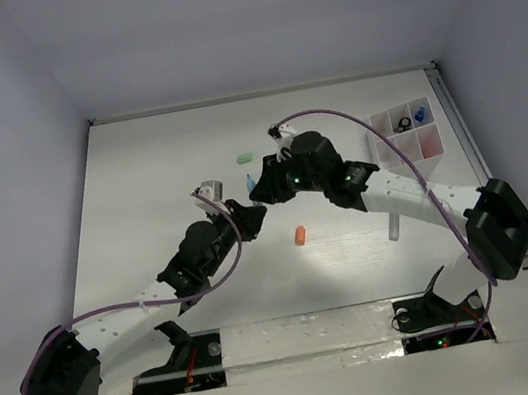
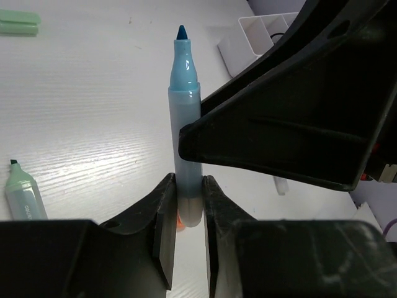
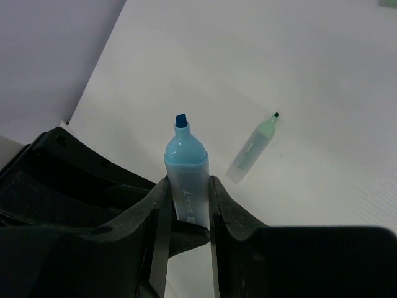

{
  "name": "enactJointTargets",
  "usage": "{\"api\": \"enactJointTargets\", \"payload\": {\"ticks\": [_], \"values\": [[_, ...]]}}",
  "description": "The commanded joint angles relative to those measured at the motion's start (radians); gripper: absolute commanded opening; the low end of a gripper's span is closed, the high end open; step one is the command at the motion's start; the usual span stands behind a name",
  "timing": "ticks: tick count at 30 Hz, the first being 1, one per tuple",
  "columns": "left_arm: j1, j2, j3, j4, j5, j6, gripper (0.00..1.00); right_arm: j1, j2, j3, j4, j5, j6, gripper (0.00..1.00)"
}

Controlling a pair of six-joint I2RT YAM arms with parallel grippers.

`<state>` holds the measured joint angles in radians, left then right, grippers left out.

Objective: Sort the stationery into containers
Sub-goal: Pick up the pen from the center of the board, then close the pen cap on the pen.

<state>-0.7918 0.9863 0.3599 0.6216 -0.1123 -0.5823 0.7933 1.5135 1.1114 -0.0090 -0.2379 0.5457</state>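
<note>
A blue highlighter (image 2: 185,112), uncapped, is held off the table between both grippers; it also shows in the right wrist view (image 3: 186,167). My left gripper (image 2: 188,189) is shut on its lower end. My right gripper (image 3: 188,189) is shut on its barrel, just below the blue shoulder. In the top view the two grippers (image 1: 256,195) meet at the table's middle. The white divided tray (image 1: 406,138) stands at the back right and holds a blue clip (image 1: 421,114) and a small black item (image 1: 402,123). A mint pen (image 3: 253,149) lies on the table below.
A mint cap (image 1: 245,157) lies behind the grippers. An orange piece (image 1: 300,236) lies in front of them. A pen with a clear barrel (image 1: 394,227) lies by the right arm. The tray's corner (image 2: 260,31) shows in the left wrist view.
</note>
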Motion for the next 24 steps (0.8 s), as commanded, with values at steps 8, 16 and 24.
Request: {"api": "enactJointTargets", "payload": {"ticks": [8,16,24], "values": [[0.005,-0.226,0.050,-0.149,-0.108,0.062,0.00,0.024,-0.104,0.024,-0.015,-0.009,-0.044,0.57],[0.023,-0.463,0.155,-0.486,-0.147,0.010,0.00,0.024,-0.219,-0.067,-0.016,-0.035,-0.087,0.29],[0.023,-0.548,0.394,-0.741,-0.213,0.091,0.00,0.176,0.032,-0.036,0.073,-0.123,-0.102,0.13]]}}
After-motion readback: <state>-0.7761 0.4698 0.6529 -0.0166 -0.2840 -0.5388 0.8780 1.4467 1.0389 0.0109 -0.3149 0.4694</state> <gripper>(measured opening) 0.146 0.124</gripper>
